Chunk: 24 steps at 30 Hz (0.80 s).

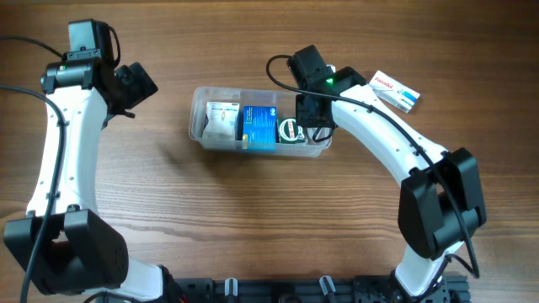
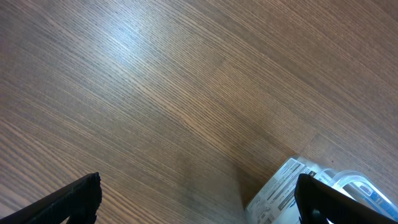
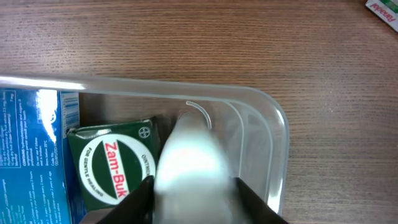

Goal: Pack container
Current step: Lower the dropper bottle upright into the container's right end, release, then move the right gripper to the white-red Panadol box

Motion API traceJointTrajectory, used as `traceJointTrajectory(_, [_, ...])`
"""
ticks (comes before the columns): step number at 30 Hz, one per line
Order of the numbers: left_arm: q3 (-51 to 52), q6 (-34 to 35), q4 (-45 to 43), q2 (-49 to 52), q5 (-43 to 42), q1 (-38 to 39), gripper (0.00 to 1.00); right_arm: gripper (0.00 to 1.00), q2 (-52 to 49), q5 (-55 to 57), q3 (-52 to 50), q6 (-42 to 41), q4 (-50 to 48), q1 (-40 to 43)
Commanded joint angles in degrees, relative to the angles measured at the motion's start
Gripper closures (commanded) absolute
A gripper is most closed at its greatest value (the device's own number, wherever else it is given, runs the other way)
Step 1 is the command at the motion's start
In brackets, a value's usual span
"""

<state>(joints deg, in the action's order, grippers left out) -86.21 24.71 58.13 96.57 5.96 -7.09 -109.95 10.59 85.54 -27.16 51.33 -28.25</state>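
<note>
At the centre of the table (image 1: 253, 210), the container (image 1: 195, 109) lies with its long side running left to right, open side up.

Contents, left to right in the overhead view:
- white box (image 1: 222, 120) with printed text, at the left end;
- blue box (image 1: 259, 126) in the middle, just beside the white box;
- green box (image 1: 290, 130) marked "Zam-Buk", just beside the blue box.

The right end of the container is occupied by the right gripper (image 1: 307, 114), which reaches down inside the rim. In the right wrist view, a blurred white object (image 3: 186, 155) sits between the dark fingers (image 3: 140, 199), just beside the green box; it may be a further item, but the blur prevents identification. The jaws stand partly apart around it, and whether they pinch it cannot be told.

The left gripper (image 1: 139, 84) is above bare table to the left of the container, jaws spread wide, holding nothing.

A loose box (image 1: 396, 91), white with red and blue, lies on the table outside the container, beyond its right end.
</note>
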Motion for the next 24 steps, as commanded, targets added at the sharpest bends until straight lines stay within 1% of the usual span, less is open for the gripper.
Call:
traceJointTrajectory(1, [-0.2,-0.3,0.0,0.0,-0.1,-0.2,0.00,0.53,-0.7,0.9,-0.2,-0.5,-0.2,-0.1])
traceJointTrajectory(4, [-0.2,-0.3,0.0,0.0,-0.1,-0.2,0.00,0.42,-0.7,1.0,-0.2,-0.3,-0.1,-0.1])
traceJointTrajectory(7, [-0.2,-0.3,0.0,0.0,-0.1,-0.2,0.00,0.38,-0.7,0.9,-0.1,-0.2,-0.2,-0.1])
traceJointTrajectory(10, [-0.2,-0.3,0.0,0.0,-0.1,-0.2,0.00,0.35,-0.7,-0.5,1.3,0.2,0.2,-0.1])
traceJointTrajectory(16, [-0.2,-0.3,0.0,0.0,-0.1,-0.2,0.00,0.34,1.4,-1.6,5.1,0.8,0.7,-0.1])
traceJointTrajectory(22, [-0.2,-0.3,0.0,0.0,-0.1,-0.2,0.00,0.32,4.3,-1.6,12.4,3.2,4.4,-0.1])
traceJointTrajectory(24, [-0.2,-0.3,0.0,0.0,-0.1,-0.2,0.00,0.28,5.9,-1.6,12.9,4.1,4.1,0.1])
